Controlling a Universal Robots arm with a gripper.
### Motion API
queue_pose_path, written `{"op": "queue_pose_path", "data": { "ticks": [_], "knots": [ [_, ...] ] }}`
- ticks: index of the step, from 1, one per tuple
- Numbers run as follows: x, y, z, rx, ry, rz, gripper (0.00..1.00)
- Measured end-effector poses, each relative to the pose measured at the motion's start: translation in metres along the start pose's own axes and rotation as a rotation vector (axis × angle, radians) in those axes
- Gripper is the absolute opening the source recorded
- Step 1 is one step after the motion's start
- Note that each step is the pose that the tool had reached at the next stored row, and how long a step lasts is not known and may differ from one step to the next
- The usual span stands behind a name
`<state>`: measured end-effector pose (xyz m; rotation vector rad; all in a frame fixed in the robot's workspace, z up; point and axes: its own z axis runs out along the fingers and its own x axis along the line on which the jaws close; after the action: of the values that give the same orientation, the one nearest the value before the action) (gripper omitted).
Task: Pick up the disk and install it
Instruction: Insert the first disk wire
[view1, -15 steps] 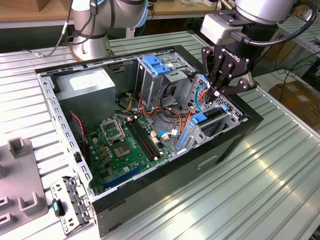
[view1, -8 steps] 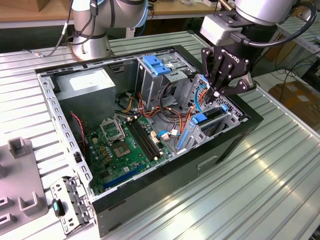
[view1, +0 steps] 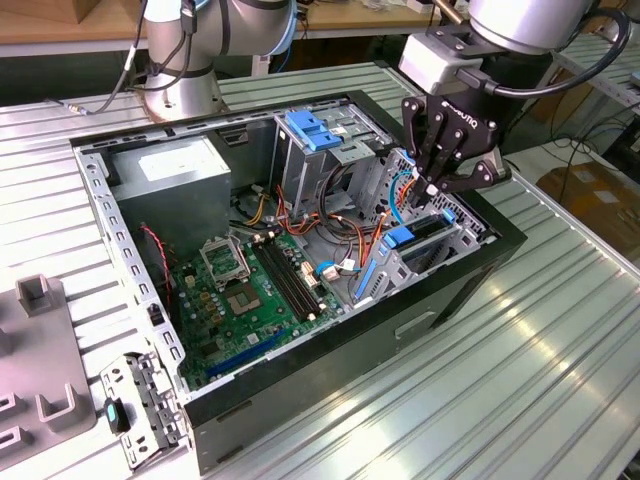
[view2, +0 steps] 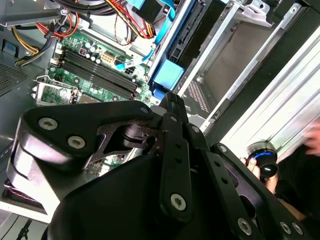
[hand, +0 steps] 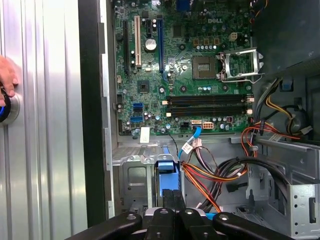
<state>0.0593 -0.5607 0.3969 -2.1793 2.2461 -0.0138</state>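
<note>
The disk (view1: 425, 230) stands on edge in the metal drive cage (view1: 440, 250) at the exterior view's right end of the open computer case. Its dark body (view2: 187, 35) and blue side rail (hand: 167, 167) show in both wrist views. My gripper (view1: 432, 188) hangs straight above the disk. Its black fingers (view2: 172, 100) are pressed together with nothing between them, their tips just over the blue rail. My gripper (hand: 171, 195) looks down on the cage and on the orange and black cables beside it.
The case holds a green motherboard (view1: 250, 290), a grey power supply box (view1: 170, 170), a blue slotted bracket (view1: 320, 130) and loose cables (view1: 340, 225). A grey fixture (view1: 35, 350) stands at the exterior view's left. A person's hand (hand: 6, 75) rests on a blue-ringed device on the ribbed table (view1: 520, 380).
</note>
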Motion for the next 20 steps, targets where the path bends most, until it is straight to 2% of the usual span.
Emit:
{"op": "queue_pose_path", "data": {
  "ticks": [8,13,15,18,20],
  "knots": [
    [0.0000,-0.0002,0.0009,0.0000,0.0000,0.000,0.11],
    [-0.0001,-0.0034,0.0009,0.0000,0.0000,-0.003,0.11],
    [-0.0002,-0.0041,0.0010,0.0000,-0.0001,-0.012,0.11],
    [-0.0002,-0.0047,0.0010,-0.0001,-0.0007,-0.048,0.11],
    [-0.0002,-0.0054,0.0010,-0.0001,-0.0007,-0.053,0.11]
  ]
}}
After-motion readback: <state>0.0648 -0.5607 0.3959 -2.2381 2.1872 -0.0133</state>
